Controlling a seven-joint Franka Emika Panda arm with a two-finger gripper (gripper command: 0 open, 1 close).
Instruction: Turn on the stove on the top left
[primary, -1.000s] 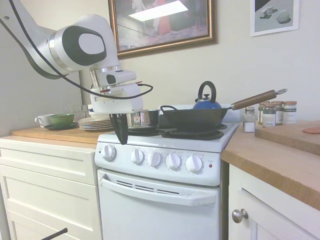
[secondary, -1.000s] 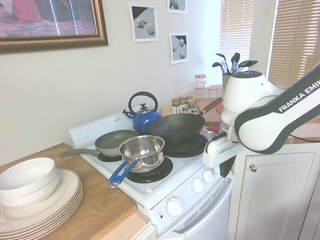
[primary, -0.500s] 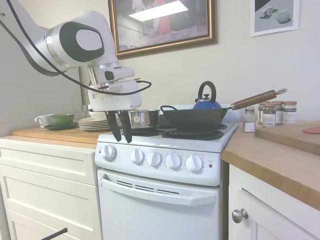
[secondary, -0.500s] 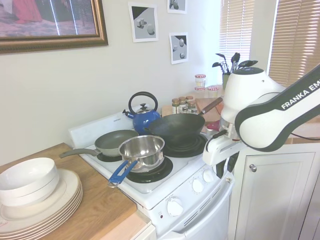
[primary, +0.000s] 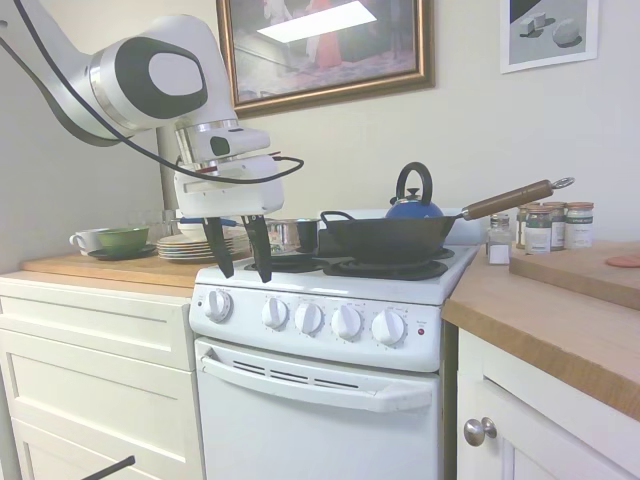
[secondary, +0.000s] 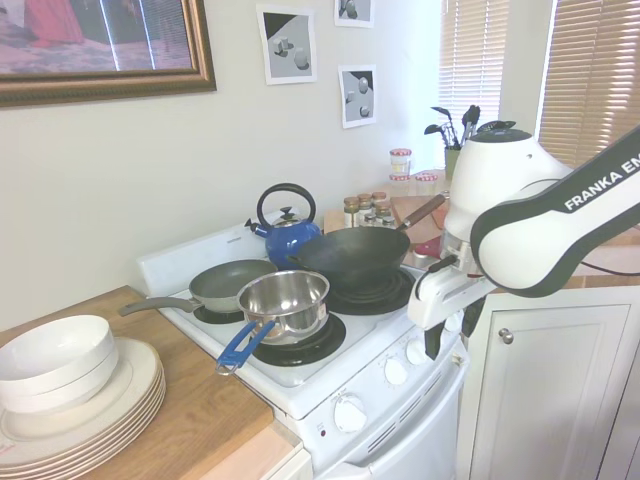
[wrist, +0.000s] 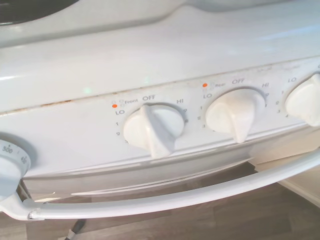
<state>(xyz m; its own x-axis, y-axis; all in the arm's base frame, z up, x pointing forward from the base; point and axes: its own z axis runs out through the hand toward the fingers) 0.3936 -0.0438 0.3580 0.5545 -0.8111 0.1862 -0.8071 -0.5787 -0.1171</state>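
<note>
Stove (primary: 330, 330) between tabletops, knob panel facing the room. Gripper (primary: 240, 250) released, fingers spread (pointing down) above the left knobs (primary: 218, 305); wrist view shows their pointers at OFF.

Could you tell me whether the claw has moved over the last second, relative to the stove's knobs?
Yes. The claw has risen and opened, its fingertips now higher above the leftmost knob of the stove.

White stove (primary: 330, 385), blue kettle (primary: 413, 207) (black handle), black wok (primary: 385, 238).
</note>
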